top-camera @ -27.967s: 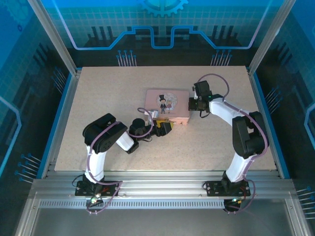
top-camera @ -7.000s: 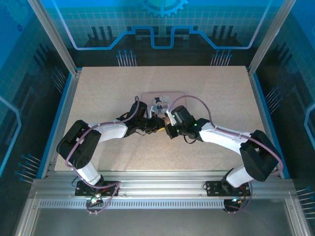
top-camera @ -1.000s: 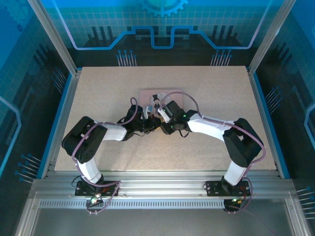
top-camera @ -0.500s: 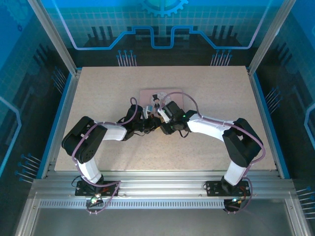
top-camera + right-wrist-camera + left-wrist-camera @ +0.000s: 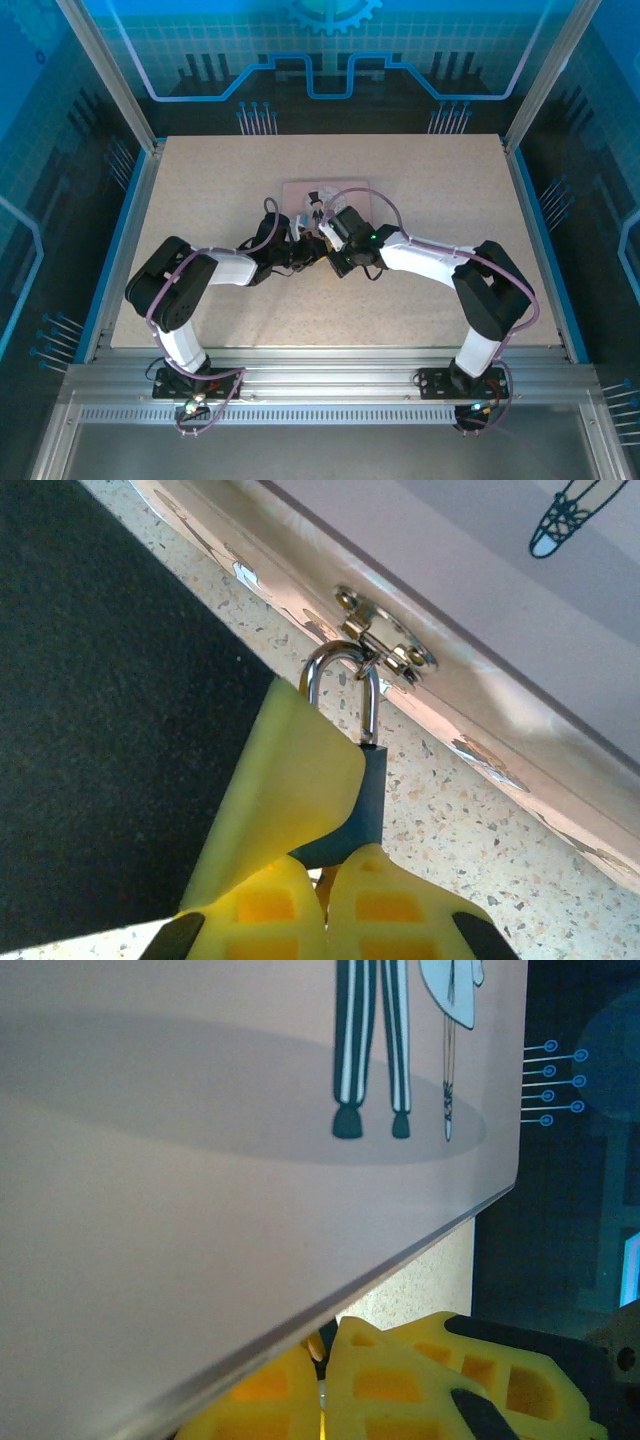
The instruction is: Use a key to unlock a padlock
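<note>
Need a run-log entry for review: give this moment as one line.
right gripper shut on key at padlock's bottom | padlock hooked through pink box clasp | left gripper by box edge, holding padlock body

A speckled beige table sits inside a frame of metal posts and blue edge trim. Behind it is a blue back panel with grid and gear print. The side panels are darker, with circuit lines. Ribbed aluminium rails cross the near edge. The light is even, with soft shadows.

Small padlock, dark blue-grey body toward 6 o'clock, silver shackle at 12 o'clock hooked through clasp, body pinched in left gripper.
</note>
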Controlling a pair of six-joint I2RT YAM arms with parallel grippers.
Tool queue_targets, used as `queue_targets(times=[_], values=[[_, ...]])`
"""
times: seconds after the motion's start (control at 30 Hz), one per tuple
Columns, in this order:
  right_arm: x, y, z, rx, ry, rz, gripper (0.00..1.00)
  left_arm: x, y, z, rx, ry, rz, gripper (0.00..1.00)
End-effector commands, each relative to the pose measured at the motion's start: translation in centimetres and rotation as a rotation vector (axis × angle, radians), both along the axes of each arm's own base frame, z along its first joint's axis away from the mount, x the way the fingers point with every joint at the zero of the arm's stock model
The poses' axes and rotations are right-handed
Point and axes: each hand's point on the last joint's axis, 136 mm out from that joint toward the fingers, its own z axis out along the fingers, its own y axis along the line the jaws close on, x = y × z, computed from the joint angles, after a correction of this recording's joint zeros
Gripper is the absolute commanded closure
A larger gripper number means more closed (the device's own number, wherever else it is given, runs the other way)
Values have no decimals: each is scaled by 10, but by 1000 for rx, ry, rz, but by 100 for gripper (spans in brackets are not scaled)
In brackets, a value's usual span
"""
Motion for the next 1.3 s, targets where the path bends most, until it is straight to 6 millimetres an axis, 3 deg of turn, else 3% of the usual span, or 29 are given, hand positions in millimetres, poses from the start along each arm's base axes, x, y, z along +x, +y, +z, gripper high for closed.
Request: queue_targets(times=[0.0,0.07,0.13,0.2,0.4,0.87,1.27], values=[[-4,-1,-6,30,28,1,100,-18,-6,-2,-55,123,-57,96],[-4,-2,-6,42,31,0,99,-19,-5,-4,-52,124,-55,95],[-5,-3,-4,51,33,-4,80,-20,-3,-6,-48,128,-52,95],[-4,-4,3,70,21,-12,73,-21,-3,-6,-50,127,-53,95],[0,-10,19,96,-4,-37,65,-21,-3,-6,-54,129,-54,95],[-3,-6,5,66,27,-26,63,-20,-3,-4,-58,129,-53,95],[4,4,3,70,34,-15,68,-21,-4,-4,-61,131,-54,95]])
